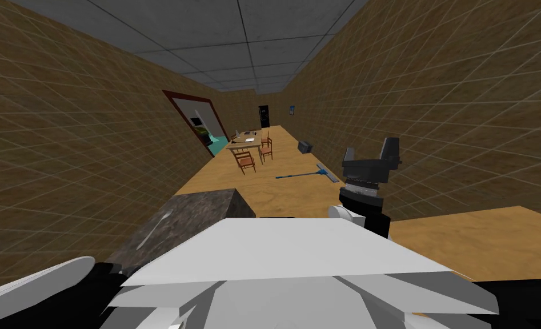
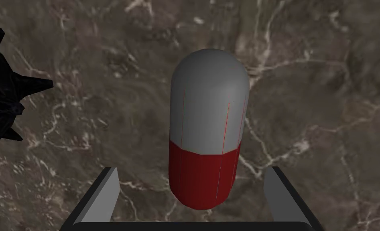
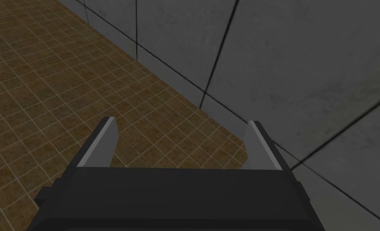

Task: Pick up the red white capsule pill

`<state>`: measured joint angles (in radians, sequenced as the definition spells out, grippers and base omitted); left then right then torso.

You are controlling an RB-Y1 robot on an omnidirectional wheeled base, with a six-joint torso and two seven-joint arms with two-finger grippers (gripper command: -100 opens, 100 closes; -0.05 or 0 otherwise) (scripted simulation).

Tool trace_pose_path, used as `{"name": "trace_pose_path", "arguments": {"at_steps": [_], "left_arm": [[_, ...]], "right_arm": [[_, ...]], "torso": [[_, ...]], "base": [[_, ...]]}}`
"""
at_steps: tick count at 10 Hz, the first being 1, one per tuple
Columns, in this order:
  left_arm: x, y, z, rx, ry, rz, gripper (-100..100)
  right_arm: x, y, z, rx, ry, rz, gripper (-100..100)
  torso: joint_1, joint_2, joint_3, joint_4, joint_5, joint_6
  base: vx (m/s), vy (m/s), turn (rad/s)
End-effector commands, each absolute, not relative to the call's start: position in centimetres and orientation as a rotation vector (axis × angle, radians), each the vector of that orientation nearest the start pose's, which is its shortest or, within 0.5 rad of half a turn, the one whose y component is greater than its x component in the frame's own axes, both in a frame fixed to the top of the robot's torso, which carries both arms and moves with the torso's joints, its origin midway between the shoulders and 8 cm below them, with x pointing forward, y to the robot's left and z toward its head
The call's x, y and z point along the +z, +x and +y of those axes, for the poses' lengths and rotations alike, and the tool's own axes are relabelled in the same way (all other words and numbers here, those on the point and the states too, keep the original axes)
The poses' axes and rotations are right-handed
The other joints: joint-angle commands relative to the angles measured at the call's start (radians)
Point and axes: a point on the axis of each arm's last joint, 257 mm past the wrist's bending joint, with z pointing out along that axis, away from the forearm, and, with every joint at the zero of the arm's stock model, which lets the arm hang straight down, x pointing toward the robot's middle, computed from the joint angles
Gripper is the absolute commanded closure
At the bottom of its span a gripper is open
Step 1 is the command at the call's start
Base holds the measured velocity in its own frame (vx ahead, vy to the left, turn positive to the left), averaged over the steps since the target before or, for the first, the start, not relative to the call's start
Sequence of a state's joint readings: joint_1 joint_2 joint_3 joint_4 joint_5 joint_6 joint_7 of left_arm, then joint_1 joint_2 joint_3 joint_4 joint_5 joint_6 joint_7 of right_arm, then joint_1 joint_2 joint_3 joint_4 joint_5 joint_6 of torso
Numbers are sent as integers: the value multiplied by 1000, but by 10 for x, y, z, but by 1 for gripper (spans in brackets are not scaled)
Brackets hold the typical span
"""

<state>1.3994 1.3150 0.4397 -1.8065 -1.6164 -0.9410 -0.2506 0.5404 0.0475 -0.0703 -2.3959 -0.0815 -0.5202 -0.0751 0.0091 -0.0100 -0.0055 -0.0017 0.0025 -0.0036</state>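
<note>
The dark veined marble counter (image 2: 325, 80) lay under the left gripper (image 2: 191, 170), whose fingers stood spread and empty. The grey-and-red capsule pill (image 2: 207, 128) lay between them, untouched, red end nearest the palm. It was probably light, rigid, slick and ready to roll, so best pinched across its straight flanks. The right gripper (image 3: 182, 120) was likewise spread and empty.

1. Even, flat light is filling the head view, the tiled walls (image 1: 63, 143) splaying toward its corners.
2. The marbled counter (image 2: 325, 80) is showing dim.
3. The pale half of the capsule (image 2: 207, 132) is reading grey.
</note>
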Motion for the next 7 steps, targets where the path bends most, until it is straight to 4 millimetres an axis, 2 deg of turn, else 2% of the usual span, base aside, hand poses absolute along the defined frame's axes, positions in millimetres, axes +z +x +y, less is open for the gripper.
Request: {"name": "trace_pose_path", "arguments": {"at_steps": [1,2,3,5,7], "left_arm": [[-326,-43,559,-228,2110,2487,-100],[-326,-44,560,-230,2114,2486,0],[-333,-46,562,-225,2065,2521,-100],[-342,-49,565,-221,2000,2565,-100],[-349,-52,566,-218,1952,2596,-100]], "right_arm": [[67,304,-313,1357,664,433,0],[67,304,-313,1357,664,433,0],[67,304,-313,1357,664,433,0],[67,305,-313,1357,664,433,0],[67,305,-313,1357,664,433,0]], "torso": [[0,0,0,0,0,0],[-3,1,0,0,0,0],[-6,1,1,0,-1,0],[-9,10,6,2,-2,0],[-10,8,5,2,-2,0]], "base": [[7,49,-24],[1,9,1],[-72,-21,-300],[-168,-38,-249],[-69,-65,-205]]}}
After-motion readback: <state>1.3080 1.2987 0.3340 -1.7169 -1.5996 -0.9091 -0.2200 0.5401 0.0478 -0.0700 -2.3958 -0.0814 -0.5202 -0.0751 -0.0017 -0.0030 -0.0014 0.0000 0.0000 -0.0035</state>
